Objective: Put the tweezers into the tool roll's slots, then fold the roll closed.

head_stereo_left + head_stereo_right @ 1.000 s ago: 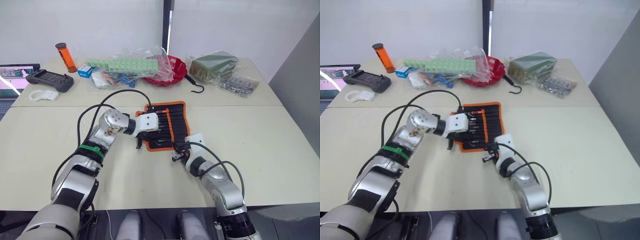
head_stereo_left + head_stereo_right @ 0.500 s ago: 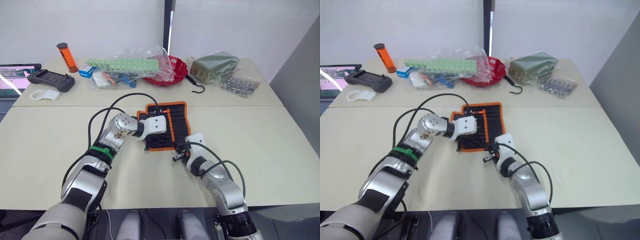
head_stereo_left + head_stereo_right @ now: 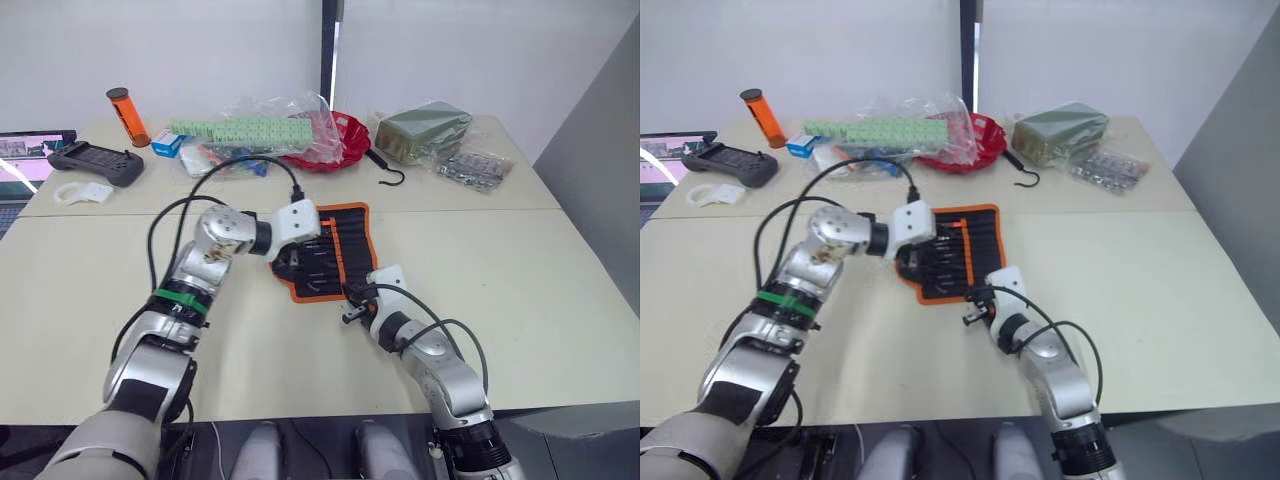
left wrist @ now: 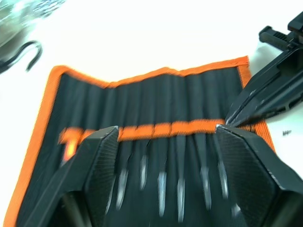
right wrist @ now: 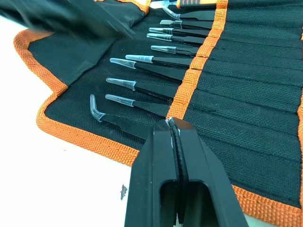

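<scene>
The tool roll [image 3: 340, 245] lies spread open on the table's middle, black with orange edging. Several black tweezers [image 5: 142, 66] sit in its slots [image 4: 189, 101], their clear-capped points out past the orange band [image 5: 194, 71]. My left gripper [image 4: 165, 130] hovers over the roll's left half, open wide, with nothing between its fingers [image 4: 102, 161]. In the head view it shows as my left gripper [image 3: 292, 260] under its white wrist. My right gripper [image 5: 170, 124] is shut, its tips resting on the roll near its near edge [image 3: 350, 298].
Along the table's far side stand a black hook [image 3: 392, 172], a dark green packet [image 3: 425, 128], a red bowl [image 3: 345, 135], plastic bags [image 3: 245, 130], an orange bottle [image 3: 122, 103] and a handheld controller [image 3: 88, 160]. A white part [image 3: 82, 192] lies far left.
My left gripper was shut at the roll's left side; it has opened wide and risen a little. The right gripper has stayed shut at the near edge.
</scene>
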Tool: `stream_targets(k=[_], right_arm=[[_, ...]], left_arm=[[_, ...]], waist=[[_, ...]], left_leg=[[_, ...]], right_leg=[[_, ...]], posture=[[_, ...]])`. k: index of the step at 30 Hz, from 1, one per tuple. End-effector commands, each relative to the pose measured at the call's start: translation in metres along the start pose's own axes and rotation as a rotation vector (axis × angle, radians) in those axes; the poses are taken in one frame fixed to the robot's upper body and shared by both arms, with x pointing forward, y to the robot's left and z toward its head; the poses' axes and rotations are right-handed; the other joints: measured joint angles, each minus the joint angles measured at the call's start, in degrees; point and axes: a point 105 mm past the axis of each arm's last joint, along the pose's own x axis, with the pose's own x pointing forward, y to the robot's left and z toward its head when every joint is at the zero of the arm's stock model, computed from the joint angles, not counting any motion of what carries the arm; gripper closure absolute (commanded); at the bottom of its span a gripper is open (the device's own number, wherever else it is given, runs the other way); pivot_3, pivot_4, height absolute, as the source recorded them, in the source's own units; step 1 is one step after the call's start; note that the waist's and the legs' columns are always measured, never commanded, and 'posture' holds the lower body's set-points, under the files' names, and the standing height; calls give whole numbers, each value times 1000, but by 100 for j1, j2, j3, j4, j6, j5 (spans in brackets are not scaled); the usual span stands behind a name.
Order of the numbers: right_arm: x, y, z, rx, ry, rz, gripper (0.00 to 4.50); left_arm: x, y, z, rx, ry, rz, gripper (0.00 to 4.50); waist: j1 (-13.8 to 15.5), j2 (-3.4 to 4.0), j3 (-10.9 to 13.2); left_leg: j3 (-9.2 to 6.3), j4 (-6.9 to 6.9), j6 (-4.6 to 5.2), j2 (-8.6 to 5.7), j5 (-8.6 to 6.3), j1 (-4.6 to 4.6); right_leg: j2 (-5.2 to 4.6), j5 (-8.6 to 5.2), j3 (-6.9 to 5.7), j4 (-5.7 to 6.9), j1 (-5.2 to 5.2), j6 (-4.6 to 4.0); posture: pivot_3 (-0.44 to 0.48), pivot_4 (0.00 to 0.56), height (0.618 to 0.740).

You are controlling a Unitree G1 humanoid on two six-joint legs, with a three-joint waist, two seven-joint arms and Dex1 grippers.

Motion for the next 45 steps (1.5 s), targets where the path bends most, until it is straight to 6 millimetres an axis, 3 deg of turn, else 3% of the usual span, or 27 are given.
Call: stream_targets(k=[1,8,15,19,23,25,28,38,39,45], right_arm=[[-2,-6,-23,23,94,-17,4500],[0,-7,-21,20,88,2,4500],[2,-12,-4,-6,37,16,4500],[0,-9,17,-38,-23,55,4500],[-2,-5,37,-47,-72,99,4500],[-3,-1,43,-41,-82,131,4500],[-3,11,52,-51,-82,205,3681],[14,48,57,-128,-36,343,194],[18,52,55,-144,-22,354,34],[35,68,57,-187,-18,362,34]], left_arm=[[-25,16,13,-1,-36,81,1102],[-71,33,-4,-122,-20,239,1102],[-103,27,-24,-231,-42,359,1102],[-117,16,-36,-269,-51,387,1102],[-129,2,-48,-327,-64,420,36],[-132,-5,-53,-335,-57,429,36],[-138,-19,-61,-382,-73,451,0],[-147,-48,-66,-441,-113,460,0],[-148,-50,-67,-449,-112,464,0],[-153,-61,-72,-486,-84,457,0]], waist=[[-2,0,0],[-15,1,0],[-3,2,1],[4,5,3],[2,10,7],[-2,11,7],[-7,12,8],[-1,14,9],[-6,14,9],[-12,14,9]], left_leg=[[0,0,0,0,0,0],[1,0,0,2,0,9],[1,0,0,4,0,13],[2,0,0,3,0,12],[1,0,0,3,0,2],[0,0,0,3,0,-2],[1,-3,0,5,0,-2],[2,-6,-1,6,0,-1],[1,-6,-1,7,0,0],[2,-13,-1,7,0,1]], right_leg=[[0,0,0,0,0,0],[0,0,0,9,1,0],[0,0,1,17,1,0],[-1,0,1,16,0,-1],[-2,1,2,18,-10,-2],[-2,1,2,18,-13,-2],[-2,1,2,17,-15,-2],[-3,1,2,9,-13,-3],[-2,1,1,9,-14,-3],[-2,2,1,10,-17,-5]], posture=[[0,150,740],[0,150,740],[0,150,740],[0,150,740],[0,150,740],[0,150,740],[0,150,740],[0,150,740],[0,150,740],[0,150,740]])
